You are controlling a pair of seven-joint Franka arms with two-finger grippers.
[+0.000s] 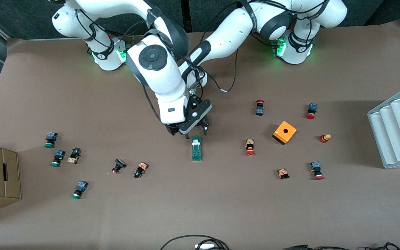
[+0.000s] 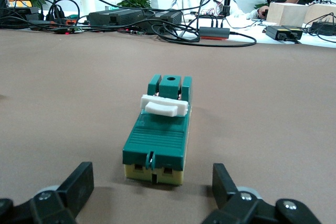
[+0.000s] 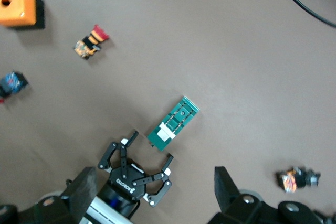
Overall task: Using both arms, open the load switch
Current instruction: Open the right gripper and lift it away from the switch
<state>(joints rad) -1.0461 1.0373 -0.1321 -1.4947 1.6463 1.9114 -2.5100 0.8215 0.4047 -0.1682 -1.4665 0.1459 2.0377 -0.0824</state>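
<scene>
A brown worktop (image 1: 221, 208) fills the front view, with small push buttons scattered across it and an orange cube box (image 1: 284, 132) toward the left arm's end. The load switch (image 1: 196, 148) lies flat near the middle. The left gripper (image 1: 196, 133) is low at the switch's end nearest the robots, and the right gripper is hidden under its own arm.

In the left wrist view, the left gripper (image 2: 152, 184) has its fingers (image 2: 79, 182) spread, released, either side of the green switch (image 2: 157, 137) without touching it.

In the right wrist view, the right gripper (image 3: 155, 188) hangs high with fingers (image 3: 224, 182) parted wide, empty, above the switch (image 3: 173, 122) and the left gripper (image 3: 144, 156).
</scene>
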